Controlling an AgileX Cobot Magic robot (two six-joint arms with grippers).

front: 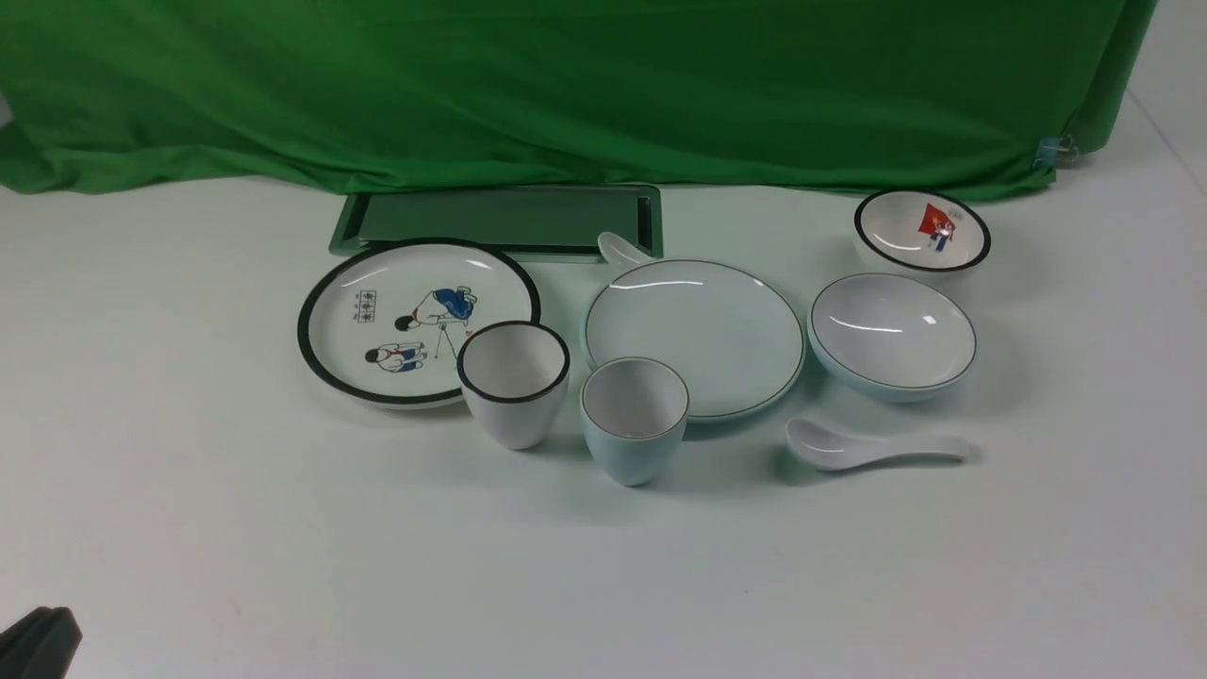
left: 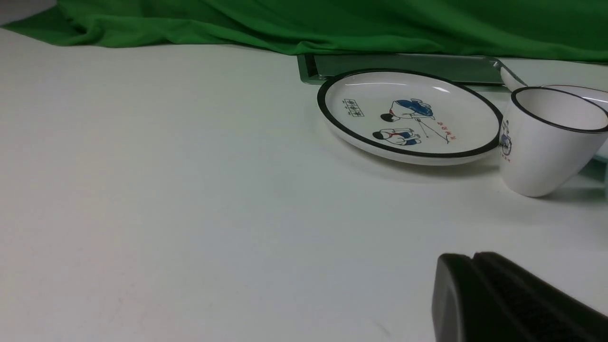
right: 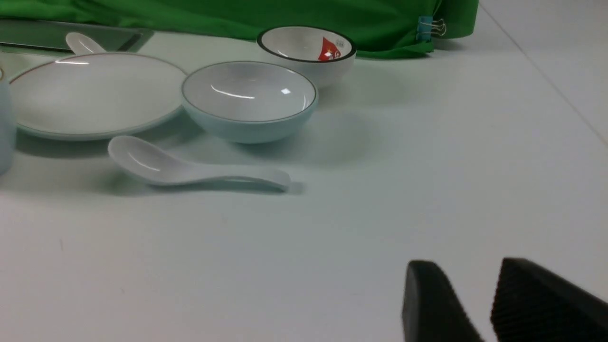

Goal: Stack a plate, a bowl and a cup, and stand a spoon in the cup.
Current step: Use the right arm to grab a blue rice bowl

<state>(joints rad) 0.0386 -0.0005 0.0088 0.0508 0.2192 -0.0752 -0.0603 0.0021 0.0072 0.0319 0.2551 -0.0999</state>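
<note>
The pale blue-green plate (front: 695,335) (right: 95,95) lies mid-table. To its right sits the matching bowl (front: 892,335) (right: 249,102), and the cup (front: 634,420) stands upright at the plate's near-left edge. The white spoon (front: 872,448) (right: 190,171) lies flat in front of the bowl, scoop to the left. My left gripper (front: 38,641) (left: 472,259) is shut and empty, low at the near left, far from the dishes. My right gripper (right: 469,267) is open and empty over bare table, nearer me than the spoon; the front view does not show it.
A white black-rimmed cartoon plate (front: 418,321) (left: 408,116) and a white black-rimmed cup (front: 514,382) (left: 546,142) stand left of the task cup. A small black-rimmed bowl (front: 922,229) (right: 306,50) sits behind the bowl. A second spoon (front: 622,249) and a green tray (front: 500,222) lie behind.
</note>
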